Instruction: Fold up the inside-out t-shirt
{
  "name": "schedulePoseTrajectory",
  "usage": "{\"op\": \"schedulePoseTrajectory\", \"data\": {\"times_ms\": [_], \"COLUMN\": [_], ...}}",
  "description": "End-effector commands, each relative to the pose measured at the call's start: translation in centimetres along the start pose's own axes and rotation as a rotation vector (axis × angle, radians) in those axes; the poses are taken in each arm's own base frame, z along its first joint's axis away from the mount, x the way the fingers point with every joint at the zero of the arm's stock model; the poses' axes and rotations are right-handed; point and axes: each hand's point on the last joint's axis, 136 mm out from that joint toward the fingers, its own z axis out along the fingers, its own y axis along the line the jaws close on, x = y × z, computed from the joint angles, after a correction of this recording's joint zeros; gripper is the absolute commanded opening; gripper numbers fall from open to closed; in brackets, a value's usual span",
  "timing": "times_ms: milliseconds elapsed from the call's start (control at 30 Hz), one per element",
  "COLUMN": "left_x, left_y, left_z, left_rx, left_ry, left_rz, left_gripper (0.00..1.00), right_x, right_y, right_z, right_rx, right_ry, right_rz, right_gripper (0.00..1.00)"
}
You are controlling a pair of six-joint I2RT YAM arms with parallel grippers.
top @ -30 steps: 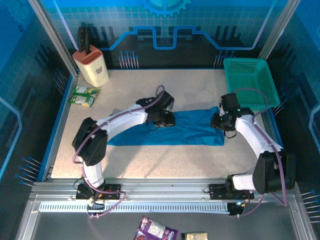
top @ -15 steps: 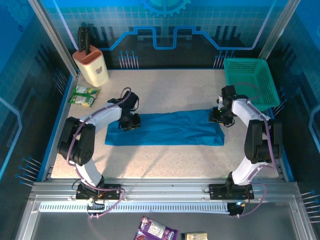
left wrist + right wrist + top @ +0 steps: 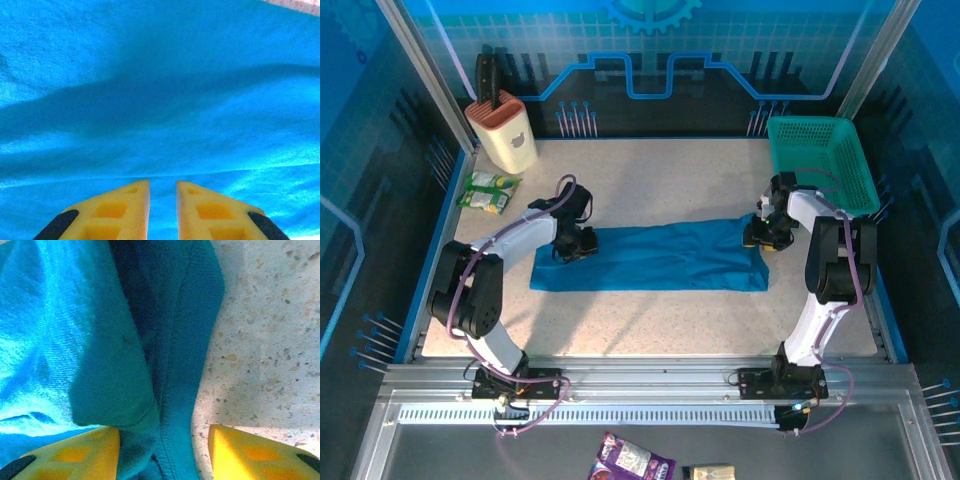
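Observation:
The inside-out t-shirt [image 3: 670,262] is plain blue and lies as a long flat strip across the middle of the table. My left gripper [image 3: 572,248] sits on its left end. In the left wrist view the yellow fingertips [image 3: 135,192] are nearly together, with blue cloth [image 3: 160,90] in the narrow gap of the gripper [image 3: 162,182]. My right gripper [image 3: 760,238] is at the shirt's right end. There it [image 3: 164,427] stands open astride a bunched hem [image 3: 170,390]. The cloth touches the left finger, while the right finger [image 3: 240,445] is over bare table.
A teal-green mesh basket [image 3: 820,160] stands at the back right, close to the right arm. A cream knife block [image 3: 503,130] and a green snack packet [image 3: 488,192] sit at the back left. Speckled tabletop [image 3: 265,340] lies just right of the shirt's end.
My left gripper has travelled left from the shirt's middle to its left end. The right gripper has shifted slightly toward the basket and its jaws have widened.

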Motion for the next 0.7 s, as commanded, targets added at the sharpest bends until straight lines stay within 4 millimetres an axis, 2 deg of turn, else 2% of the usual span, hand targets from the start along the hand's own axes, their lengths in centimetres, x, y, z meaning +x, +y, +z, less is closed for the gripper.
{"op": "schedulePoseTrajectory", "data": {"times_ms": [0,267,500,667], "left_x": [0.1,0.0,-0.1,-0.4], "left_y": [-0.2,-0.2,-0.1,0.2], "left_z": [-0.8,-1.1,-1.3,-1.7], "left_rx": [0.031,0.028,0.025,0.008], "left_ry": [-0.007,-0.014,-0.021,-0.040], "left_rz": [0.000,0.001,0.002,0.002], "left_gripper": [0.22,0.22,0.22,0.22], "right_x": [0.9,1.6,1.7,1.1], "right_y": [0.4,0.0,0.1,0.1], "right_z": [0.4,1.8,1.4,0.2], "right_rx": [-0.051,-0.036,-0.034,-0.025], "right_ry": [0.050,0.107,0.103,0.082], "right_rz": [0.002,0.021,0.031,0.036], "right_gripper": [0.50,0.43,0.21,0.05]}}
